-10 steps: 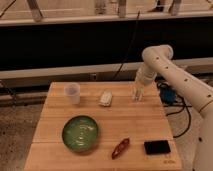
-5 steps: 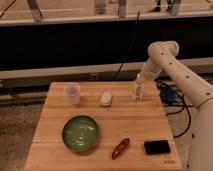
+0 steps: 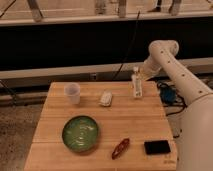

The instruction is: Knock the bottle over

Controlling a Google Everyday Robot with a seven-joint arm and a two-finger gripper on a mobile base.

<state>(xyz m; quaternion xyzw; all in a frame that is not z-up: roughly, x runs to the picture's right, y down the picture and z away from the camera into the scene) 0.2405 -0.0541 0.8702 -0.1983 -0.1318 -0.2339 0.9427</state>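
One bottle (image 3: pixel 136 84), one cup (image 3: pixel 72 93) and one green bowl (image 3: pixel 80 133) occupy the table (image 3: pixel 135 130). The bottle stands upright, long axis vertical, cap uppermost. The gripper (image 3: pixel 140 75) sits just behind it; its jaw state cannot be told.

A translucent plastic cup (image 3: pixel 72 92) stands at the back left of the wooden table (image 3: pixel 130 125). Near it lies a small white packet (image 3: pixel 106 98). A green bowl (image 3: pixel 80 133), a reddish-brown object (image 3: pixel 120 148) and a flat black object (image 3: pixel 157 147) line the front.
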